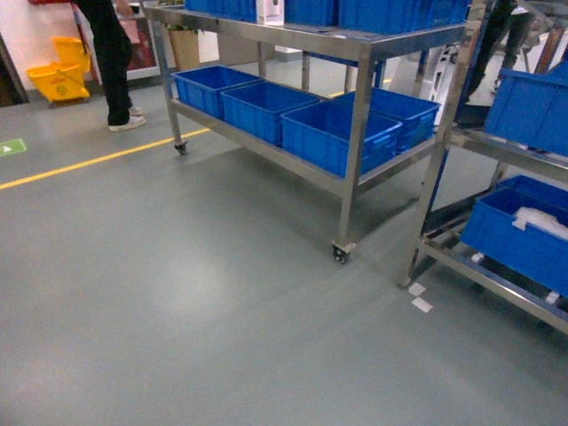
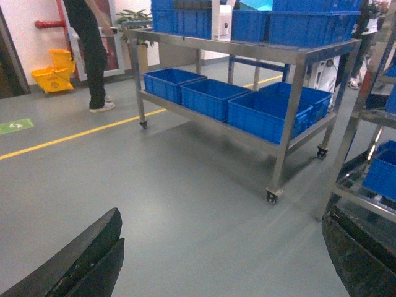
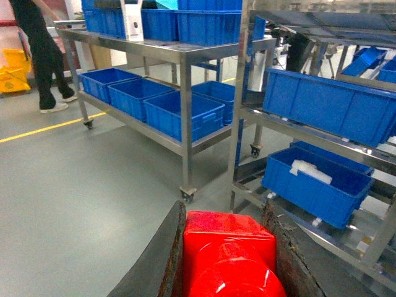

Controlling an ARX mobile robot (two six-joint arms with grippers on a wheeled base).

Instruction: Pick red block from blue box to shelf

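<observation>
The right gripper [image 3: 229, 260] is clamped on the red block [image 3: 228, 257], pinched between its two fingers [image 3: 162, 260], with the steel shelf [image 3: 247, 117] ahead, while the left gripper [image 2: 216, 272] stands spread, holding nothing.

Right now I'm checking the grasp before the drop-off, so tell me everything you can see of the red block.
The red block shows only in the right wrist view: glossy red plastic, squarish, with a round stud facing the camera. It sits clamped in the right tool, one dark finger pressing its left side and another its right. Its lower part runs out of frame. It is held above the grey floor, short of the shelf.
</observation>
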